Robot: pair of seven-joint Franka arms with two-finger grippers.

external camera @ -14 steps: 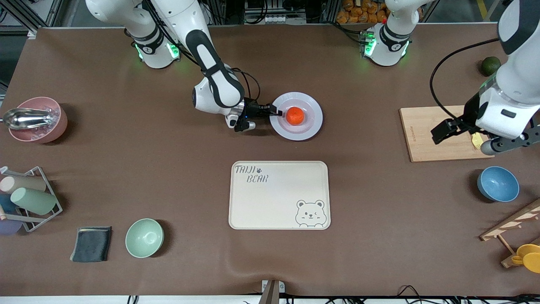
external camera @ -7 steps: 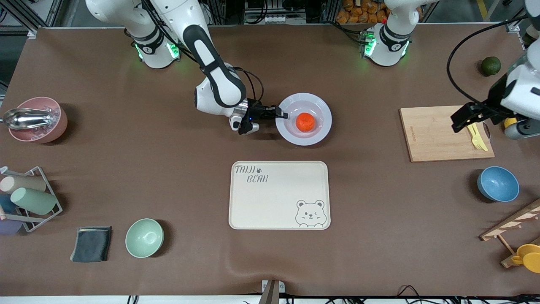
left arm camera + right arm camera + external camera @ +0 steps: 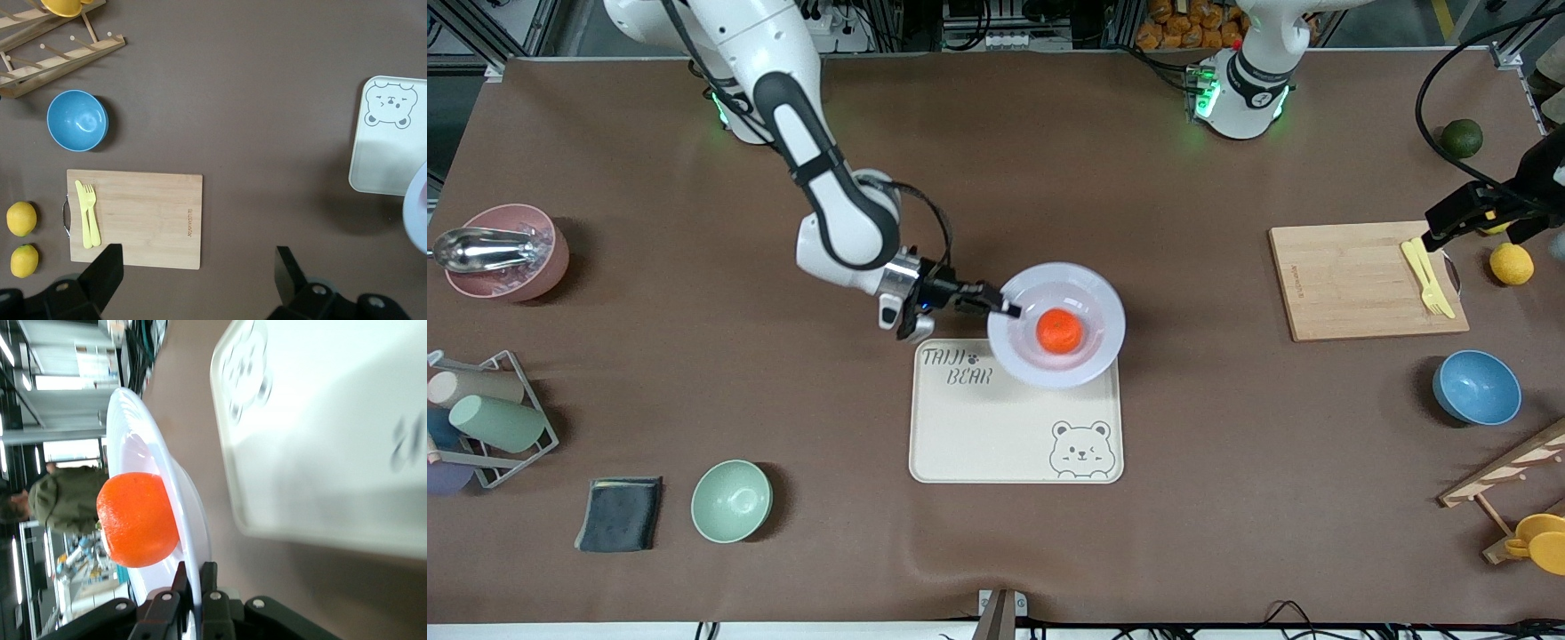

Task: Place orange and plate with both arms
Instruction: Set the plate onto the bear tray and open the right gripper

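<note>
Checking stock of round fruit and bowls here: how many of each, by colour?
Orange: 1
Yellow lemons: 2
Dark green fruit: 1
Pink bowl: 1
Mint-green bowl: 1
Blue bowl: 1
Total: 7

High front camera faces the robots' bases; left wrist camera looks down, right one sideways (both catch the bear tray [image 3: 1014, 411]).
</note>
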